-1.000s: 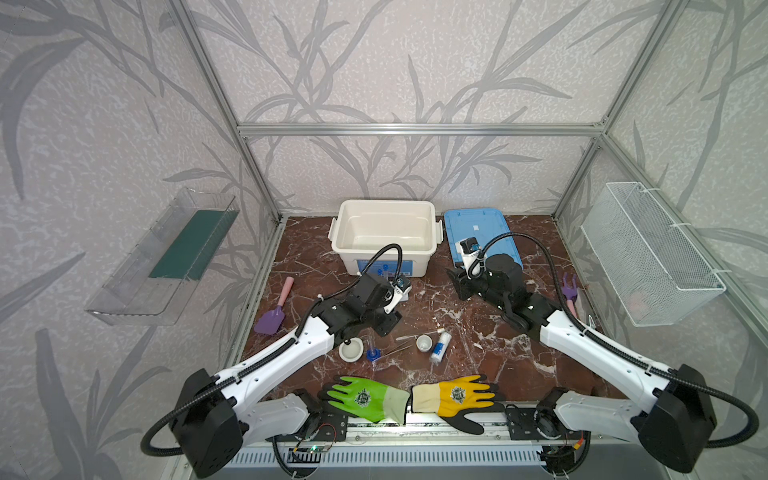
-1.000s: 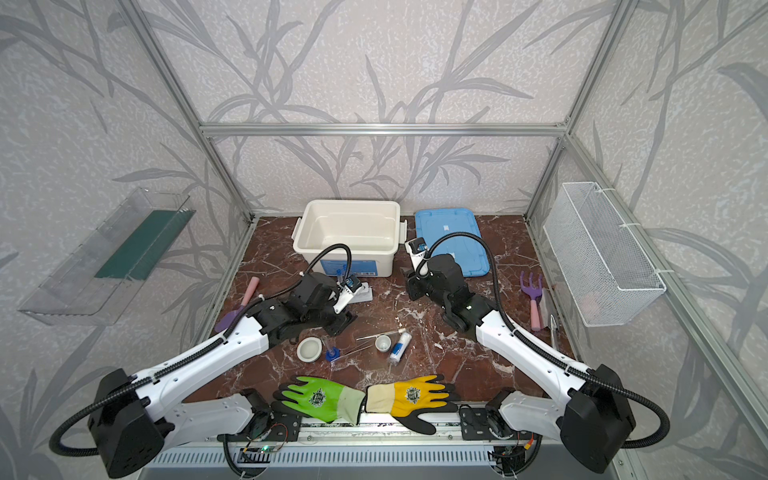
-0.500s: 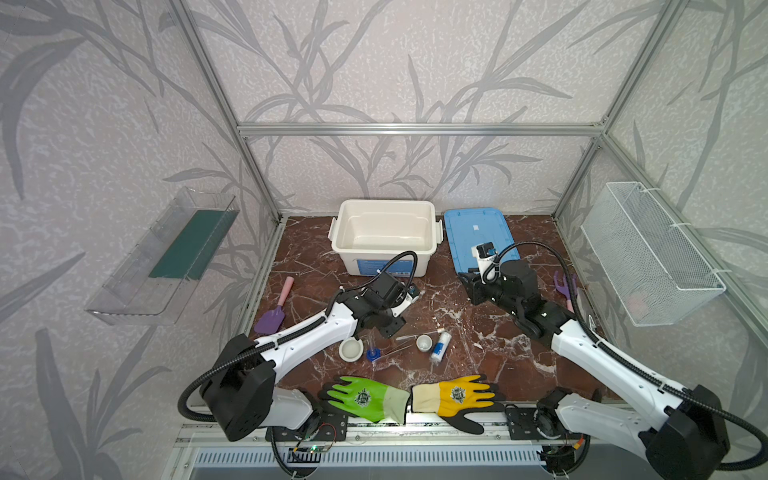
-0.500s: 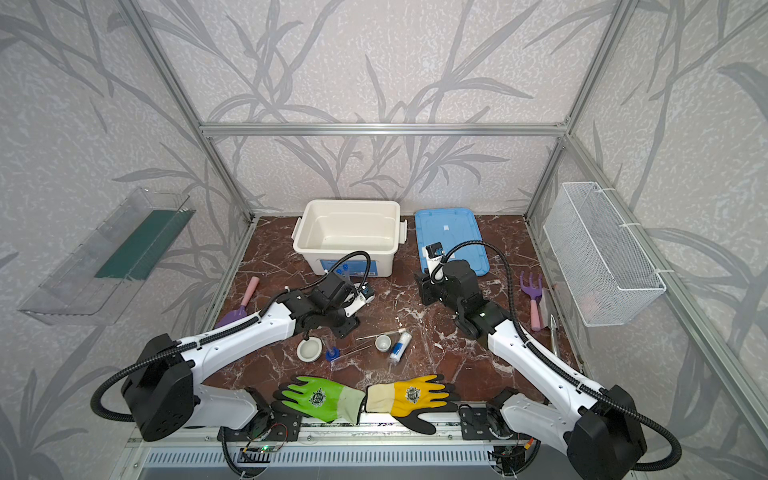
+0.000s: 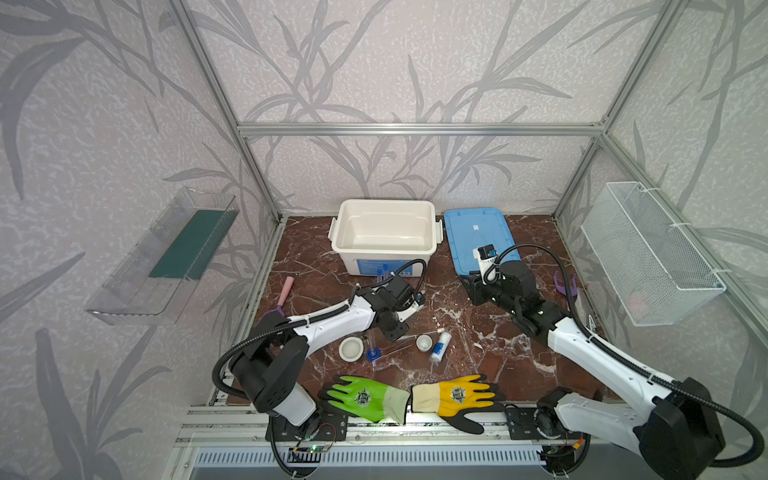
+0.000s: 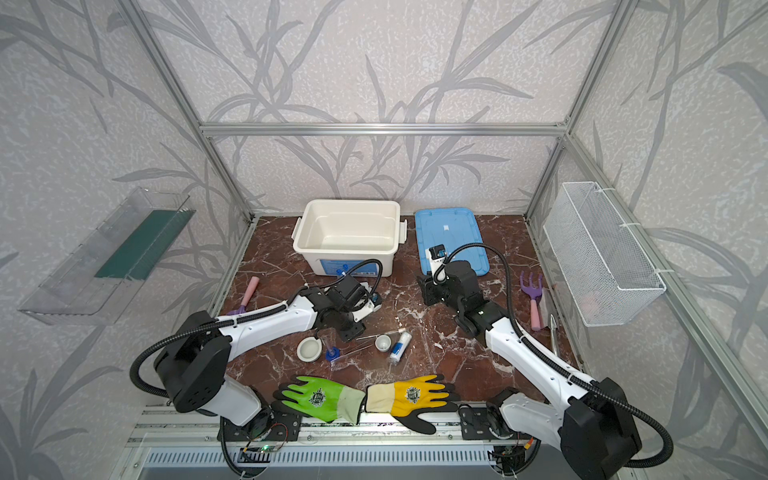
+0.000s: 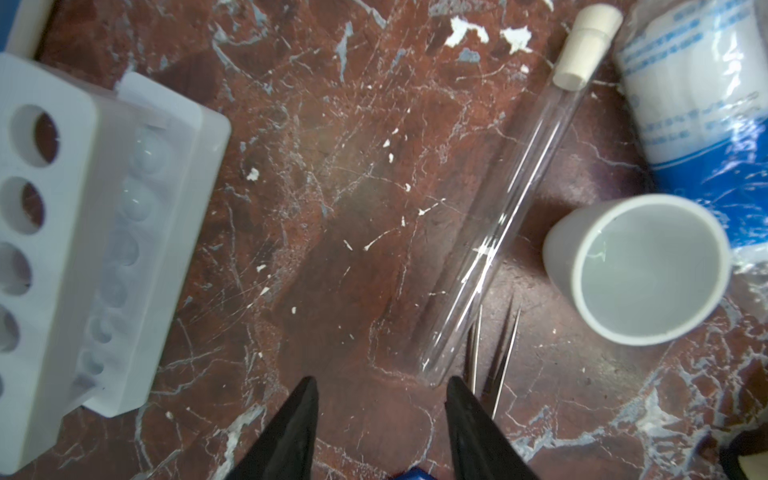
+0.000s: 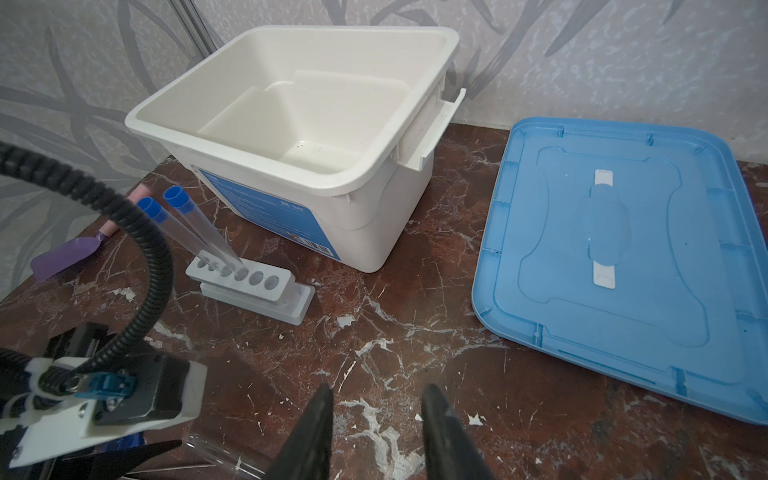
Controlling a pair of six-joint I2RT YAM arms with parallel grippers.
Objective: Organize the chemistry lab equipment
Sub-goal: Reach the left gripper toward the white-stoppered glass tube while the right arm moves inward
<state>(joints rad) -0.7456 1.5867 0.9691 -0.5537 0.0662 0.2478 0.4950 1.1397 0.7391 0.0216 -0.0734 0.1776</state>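
the step in hand looks like racking the loose test tubes: the left end effector [image 7: 382,415] hangs low over the surface [image 7: 332,187] with its jaws apart and nothing between them. the stoppered test tube [image 7: 511,216] lies flat with its rounded end just beside one fingertip [image 7: 461,399], and the tips of the tweezers [image 7: 498,357] are right next to it. the white six-hole rack [image 8: 249,286] stands just in front of the white bin [image 8: 291,124], and two blue-capped tubes [image 8: 187,224] already lean in it — the other holes look free. the small white dish [image 7: 640,270] and the blue-labelled bottle [image 7: 698,91] sit close beside the lying tube. in a top view the wider dish [image 5: 351,348] and the blue-based cylinder [image 5: 372,353] are near them, all short of the green glove [image 5: 365,397] and yellow glove [image 5: 453,397]. the right end effector [image 8: 376,419] hovers over bare surface between the bin and the blue lid [image 8: 623,249], released and empty. next, i'd judge, the left jaws need to shift sideways to straddle the tube near its middle, clear of the tweezers. they should then close softly — a smooth clear tube will likely roll or slip — and tip it upright over a free hole. as for writing, the bin's blue label carries a barcode and print too small to read, and the bottle's blue print is blurred. the lid's white strip looks blank, and the gloves' round badges cannot be made out.
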